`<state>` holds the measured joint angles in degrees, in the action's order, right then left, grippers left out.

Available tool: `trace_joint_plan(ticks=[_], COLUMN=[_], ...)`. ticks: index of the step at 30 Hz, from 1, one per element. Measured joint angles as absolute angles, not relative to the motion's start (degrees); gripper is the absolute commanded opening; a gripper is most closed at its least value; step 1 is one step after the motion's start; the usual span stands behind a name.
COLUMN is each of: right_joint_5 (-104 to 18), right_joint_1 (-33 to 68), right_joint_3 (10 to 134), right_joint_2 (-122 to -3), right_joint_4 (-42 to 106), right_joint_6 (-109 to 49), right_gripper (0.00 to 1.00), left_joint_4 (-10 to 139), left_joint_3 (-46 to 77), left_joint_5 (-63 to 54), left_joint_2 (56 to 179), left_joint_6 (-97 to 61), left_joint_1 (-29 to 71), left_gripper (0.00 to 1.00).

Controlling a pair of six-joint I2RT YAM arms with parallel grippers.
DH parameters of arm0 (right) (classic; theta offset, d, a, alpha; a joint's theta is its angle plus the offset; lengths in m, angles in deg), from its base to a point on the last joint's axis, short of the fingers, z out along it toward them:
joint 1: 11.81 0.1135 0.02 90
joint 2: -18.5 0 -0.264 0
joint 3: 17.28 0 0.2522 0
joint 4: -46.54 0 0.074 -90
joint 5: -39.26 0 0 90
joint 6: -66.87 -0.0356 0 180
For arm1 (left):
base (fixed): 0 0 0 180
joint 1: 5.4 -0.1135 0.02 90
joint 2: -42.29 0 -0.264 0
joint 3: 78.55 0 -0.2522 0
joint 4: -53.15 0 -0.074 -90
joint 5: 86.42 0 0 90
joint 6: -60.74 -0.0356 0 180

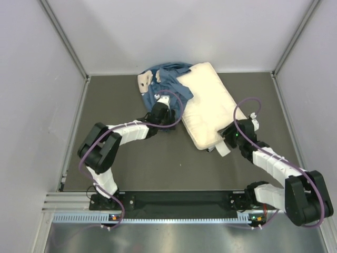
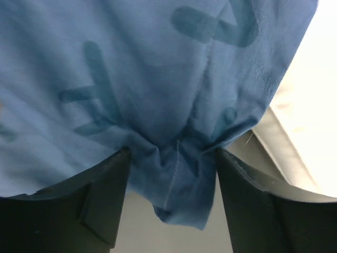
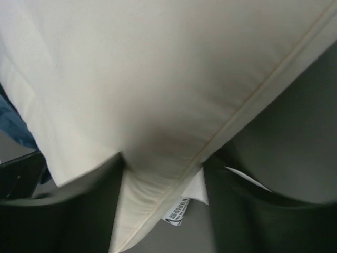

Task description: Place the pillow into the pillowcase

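Observation:
The cream-white pillow (image 1: 207, 103) lies slanted on the dark table mat, its white tag (image 1: 223, 149) at the near short end. The blue pillowcase (image 1: 167, 84) is crumpled at the pillow's far-left side. My left gripper (image 1: 160, 117) is closing on a bunched fold of the pillowcase (image 2: 174, 174), which hangs between its fingers (image 2: 105, 195). My right gripper (image 1: 230, 136) is closing on the pillow's near corner (image 3: 158, 184), with the tag (image 3: 179, 211) showing just below it.
Grey walls enclose the mat (image 1: 158, 163) on the left, right and back. A beige patch (image 1: 145, 80) of the pillowcase shows at its far-left edge. A black rail (image 1: 174, 201) runs along the near edge between the arm bases.

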<state>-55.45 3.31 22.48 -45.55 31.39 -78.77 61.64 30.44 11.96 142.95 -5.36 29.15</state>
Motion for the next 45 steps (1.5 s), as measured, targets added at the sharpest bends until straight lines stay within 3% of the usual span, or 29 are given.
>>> trace_joint_plan(ticks=[1,2,3,4,5,11,18,26,33,34,35,36,37,38,40,44,45], right_joint_5=[-55.06,-54.89,-54.56,-54.10,-53.14,-49.97,-51.85,-61.90,-65.07,-64.83,-64.18,-63.48,-62.38,-60.64,-55.63,-49.58,-49.36], right_joint_1=[3.07,2.85,2.39,1.62,0.49,-14.16,-32.36,-34.90,-34.97,-34.97,-34.99,-35.10,-35.29,-35.49,-35.64,-34.75,-34.38], right_joint_3=[22.41,22.43,22.48,22.54,22.80,23.26,23.11,22.21,21.21,21.19,20.95,20.49,19.83,19.15,18.63,19.50,20.33], right_joint_2=[-46.01,-46.16,-46.16,-46.12,-46.09,-43.14,-27.27,-9.16,-3.56,-3.67,-3.82,-4.04,-4.67,-5.83,-9.66,-15.38,-15.38], right_joint_4=[32.41,33.40,33.99,34.49,34.47,32.13,21.16,8.68,2.73,2.75,3.23,4.00,5.20,6.71,9.07,10.84,10.45], right_joint_6=[-79.69,-80.04,-80.63,-81.04,-81.31,-80.37,-80.19,-83.27,-85.35,-85.20,-84.82,-84.61,-83.75,-82.62,-79.14,-72.54,-70.79], right_gripper=[0.22,0.04,0.00,0.00,0.00,0.00,0.00,0.00,0.00,0.04,0.15,0.31,0.58,0.97,1.00,1.00,1.00], left_joint_4=[61.57,61.53,61.50,61.59,61.64,63.91,74.18,83.93,91.19,91.86,92.39,92.69,92.98,93.28,93.83,95.38,95.89], left_joint_3=[30.11,29.87,29.80,29.80,29.83,30.85,37.43,45.02,47.11,47.11,47.16,47.20,47.33,47.44,47.53,47.44,47.35], left_joint_5=[10.93,9.66,8.22,6.84,5.73,4.92,13.51,21.25,26.73,27.50,28.35,28.98,29.86,30.56,31.93,33.70,34.03], left_joint_2=[143.98,144.88,145.53,145.90,146.08,143.48,126.97,107.50,99.72,98.67,97.58,96.62,95.41,94.28,92.42,90.60,90.54], left_joint_6=[-5.51,-5.08,-5.10,-5.34,-5.01,-5.40,-3.00,1.22,2.90,3.21,3.51,3.69,3.88,3.99,4.19,4.32,4.23], left_joint_1=[29.15,29.15,29.15,29.15,29.15,29.15,27.86,15.84,11.03,10.98,10.98,10.96,10.94,10.90,10.85,10.74,10.74], left_gripper=[0.47,0.37,0.29,0.09,0.00,0.00,0.00,0.00,0.00,0.00,0.00,0.00,0.00,0.00,0.03,0.26,0.42])
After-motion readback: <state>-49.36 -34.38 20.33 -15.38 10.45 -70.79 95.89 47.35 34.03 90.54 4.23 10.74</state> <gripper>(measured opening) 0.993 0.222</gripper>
